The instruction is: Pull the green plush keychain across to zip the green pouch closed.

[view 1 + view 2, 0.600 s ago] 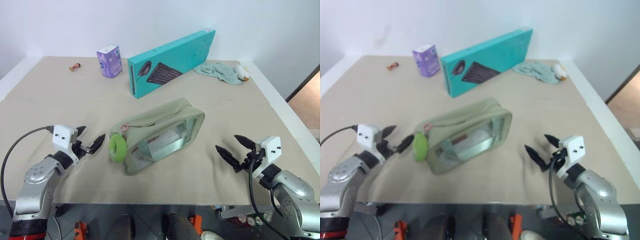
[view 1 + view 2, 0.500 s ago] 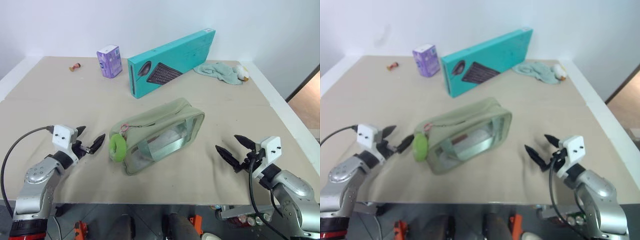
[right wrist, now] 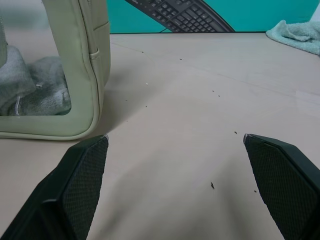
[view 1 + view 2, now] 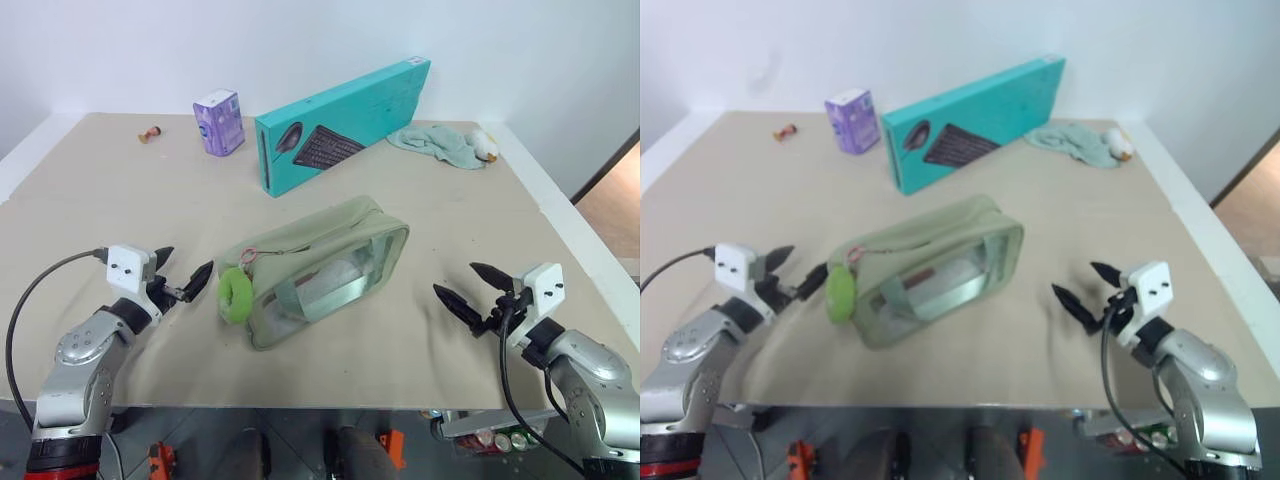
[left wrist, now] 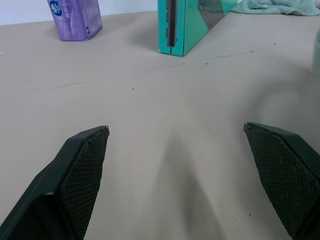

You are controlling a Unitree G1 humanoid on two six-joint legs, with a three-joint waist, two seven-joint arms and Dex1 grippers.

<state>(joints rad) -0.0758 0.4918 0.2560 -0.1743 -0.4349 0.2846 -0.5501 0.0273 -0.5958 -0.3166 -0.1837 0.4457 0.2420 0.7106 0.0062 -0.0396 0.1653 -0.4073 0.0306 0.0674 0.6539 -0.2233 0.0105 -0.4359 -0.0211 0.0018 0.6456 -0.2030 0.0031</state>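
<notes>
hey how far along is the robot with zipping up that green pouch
Nothing looks done yet. The green plush keychain hangs at the green pouch's end nearer the left gripper, so the pull across is still to come. Nothing is in hand: the left gripper and the right gripper are both open, apart from the pouch on either side. Left: grasp the keychain and draw it across.

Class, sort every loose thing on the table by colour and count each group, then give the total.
Green: 2, pouch, plush keychain
Teal: 2, keyboard box, cloth
Purple: 1, packet
White: 1, small toy
Reddish-brown: 1, small item
Total: 7
</notes>
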